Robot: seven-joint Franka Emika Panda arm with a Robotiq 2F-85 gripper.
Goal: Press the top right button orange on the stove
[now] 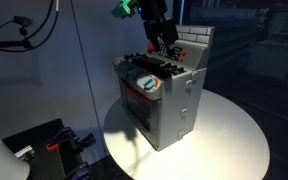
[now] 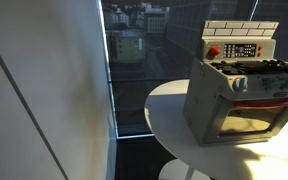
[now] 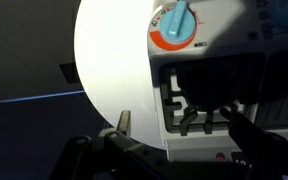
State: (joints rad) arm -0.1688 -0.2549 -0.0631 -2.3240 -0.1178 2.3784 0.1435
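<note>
The grey toy stove [image 1: 166, 98] stands on a round white table and shows in both exterior views [image 2: 239, 95]. Its white brick back panel [image 2: 240, 40] carries a red-orange round button [image 2: 213, 52] beside a dark control strip. My gripper [image 1: 164, 45] hangs just above the black burners, close to the back panel. In the wrist view the gripper [image 3: 184, 128] is open and empty, its fingers spread on either side of a black burner grate [image 3: 199, 100]. A small red spot [image 3: 220, 156] shows at the bottom edge. An orange and blue knob [image 3: 174, 25] sits on the stove front.
The round white table [image 1: 229, 135] has bare surface around the stove. A tall window [image 2: 134, 60] stands behind the table, with a light wall [image 2: 44, 90] beside it. Dark equipment lies near the table, and cables hang above it.
</note>
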